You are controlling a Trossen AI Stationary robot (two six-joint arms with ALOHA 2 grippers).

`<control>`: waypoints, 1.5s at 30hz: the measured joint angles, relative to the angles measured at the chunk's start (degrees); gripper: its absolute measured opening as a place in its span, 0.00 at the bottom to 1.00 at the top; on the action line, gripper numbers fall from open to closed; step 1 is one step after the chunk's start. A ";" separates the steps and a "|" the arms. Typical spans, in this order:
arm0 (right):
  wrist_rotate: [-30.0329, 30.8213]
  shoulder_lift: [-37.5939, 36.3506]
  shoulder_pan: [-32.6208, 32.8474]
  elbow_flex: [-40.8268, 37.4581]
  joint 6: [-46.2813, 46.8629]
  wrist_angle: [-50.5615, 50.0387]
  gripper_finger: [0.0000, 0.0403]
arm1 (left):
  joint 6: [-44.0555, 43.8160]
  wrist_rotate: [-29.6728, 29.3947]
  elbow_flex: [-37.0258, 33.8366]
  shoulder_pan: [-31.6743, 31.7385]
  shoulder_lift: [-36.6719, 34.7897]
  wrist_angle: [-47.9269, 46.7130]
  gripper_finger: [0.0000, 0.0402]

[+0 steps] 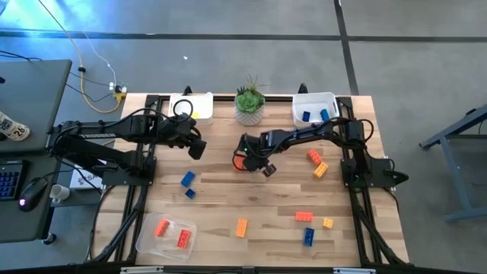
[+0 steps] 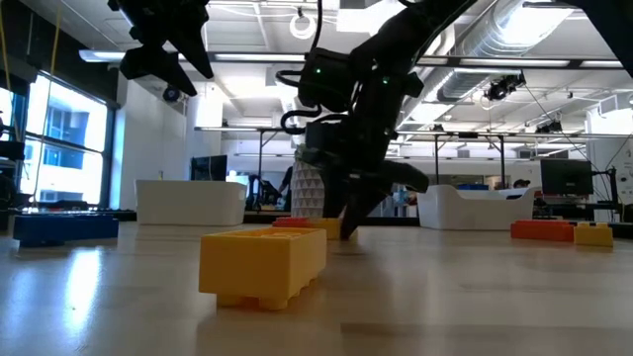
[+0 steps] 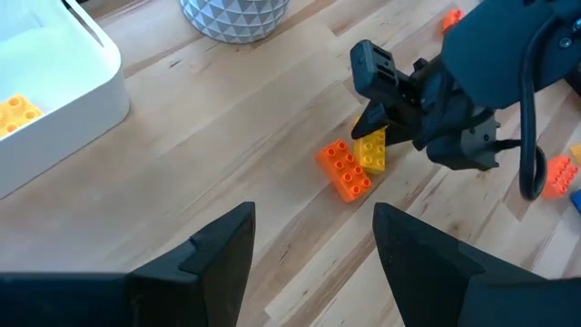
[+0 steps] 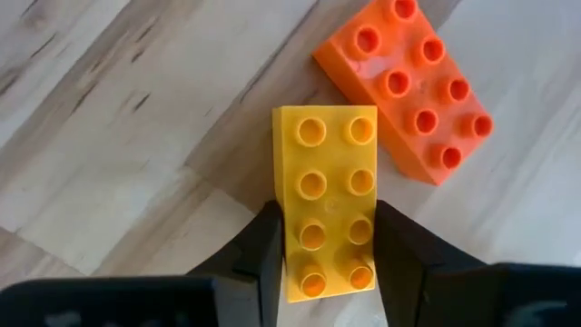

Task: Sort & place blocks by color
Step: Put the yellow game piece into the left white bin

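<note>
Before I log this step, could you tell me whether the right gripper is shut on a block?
Shut: the right gripper's fingers press both sides of the yellow studded plastic brick.

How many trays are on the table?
3: a white plastic tray at the back left, another white plastic tray at the back right, and a clear plastic tray at the front left.

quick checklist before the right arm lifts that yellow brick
1. Right gripper shut on the yellow brick: ok.
2. Grip centred: not ok, the fingers hold one end.
3. Orange brick apart from the yellow one: cannot tell, they sit very close.
4. Left gripper out of the way: ok, open above bare table.
5. White tray with yellow bricks has room: ok.
</note>
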 joint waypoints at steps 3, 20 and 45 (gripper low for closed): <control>1.76 -0.70 0.45 -0.10 3.91 -1.55 0.27 | 0.05 -0.08 0.00 0.15 0.00 0.02 0.53; 7.95 -10.42 1.96 -0.35 39.24 -4.88 0.27 | 12.04 1.27 0.00 9.09 0.00 0.07 0.53; 22.22 -14.25 -0.35 11.64 37.11 6.43 0.27 | 16.14 28.06 0.00 29.04 9.79 13.24 0.53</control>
